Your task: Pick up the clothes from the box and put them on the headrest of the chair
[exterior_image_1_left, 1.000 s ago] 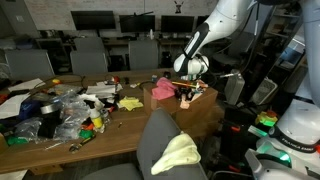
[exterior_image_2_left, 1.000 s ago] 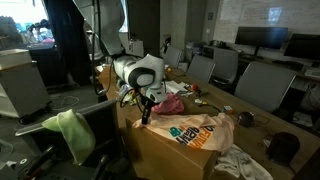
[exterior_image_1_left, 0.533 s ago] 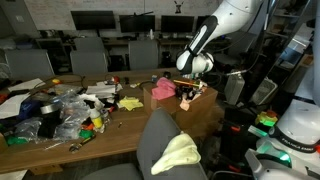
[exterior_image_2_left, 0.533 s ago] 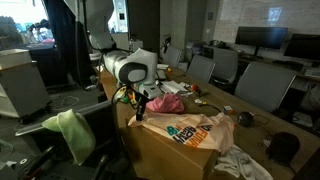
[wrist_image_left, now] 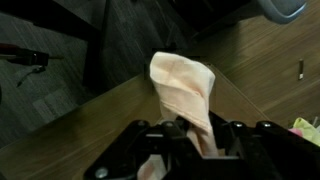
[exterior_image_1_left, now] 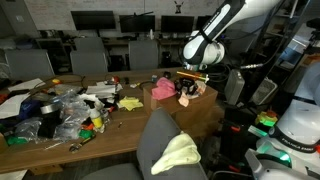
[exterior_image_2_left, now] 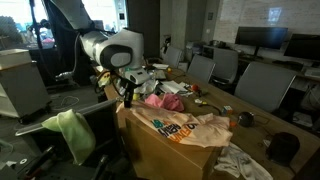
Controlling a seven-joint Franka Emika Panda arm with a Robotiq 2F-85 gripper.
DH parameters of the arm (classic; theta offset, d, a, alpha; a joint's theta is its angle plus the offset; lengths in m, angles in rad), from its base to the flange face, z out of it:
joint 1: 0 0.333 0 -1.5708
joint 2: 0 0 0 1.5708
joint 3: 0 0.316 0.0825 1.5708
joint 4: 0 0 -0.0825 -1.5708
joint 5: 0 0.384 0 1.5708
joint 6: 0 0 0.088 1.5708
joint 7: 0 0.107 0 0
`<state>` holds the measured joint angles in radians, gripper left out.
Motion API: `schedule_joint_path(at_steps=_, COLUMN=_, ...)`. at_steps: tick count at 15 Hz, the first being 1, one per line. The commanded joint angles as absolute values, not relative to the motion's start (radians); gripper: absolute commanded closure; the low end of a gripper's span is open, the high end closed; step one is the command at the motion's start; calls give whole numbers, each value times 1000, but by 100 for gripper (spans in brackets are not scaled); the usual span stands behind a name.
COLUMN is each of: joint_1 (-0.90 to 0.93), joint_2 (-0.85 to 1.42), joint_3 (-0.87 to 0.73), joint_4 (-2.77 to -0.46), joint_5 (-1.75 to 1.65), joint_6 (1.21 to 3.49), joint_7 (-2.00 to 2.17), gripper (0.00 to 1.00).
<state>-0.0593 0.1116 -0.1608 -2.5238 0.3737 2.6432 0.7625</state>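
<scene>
Wrist view shows the fingers [wrist_image_left: 150,133] clamped on a pale pink garment [wrist_image_left: 185,85], which trails beyond their tips.

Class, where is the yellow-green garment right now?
In both exterior views the yellow-green garment lies draped over the headrest of the grey chair, beside the cardboard box.

1. Wrist view: the pale cloth [wrist_image_left: 185,85] hides the fingertips of my gripper [wrist_image_left: 195,137]; I cannot see its lower end.
2. The chair [exterior_image_1_left: 160,135] is cut off by the bottom edge in an exterior view.
3. The table clutter [exterior_image_1_left: 70,112] is too small for me to identify.
</scene>
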Motion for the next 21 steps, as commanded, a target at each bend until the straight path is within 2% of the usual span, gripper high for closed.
schedule_joint_path(at_steps=1, joint_1=-58, joint_2=-37, joint_3=-128, joint_4=-2613, joint_5=359, joint_6=2653, joint_7=747, gripper=97)
schedule_joint_path(at_steps=10, joint_1=-62, joint_2=-311, joint_3=-44, joint_4=-2718, joint_5=343, joint_6=2623, joint_7=696, gripper=97)
schedule_joint_path(at_steps=21, joint_1=-60, joint_2=-691, joint_3=123, joint_4=-2685, joint_5=221, joint_6=2448, joint_7=722, gripper=97)
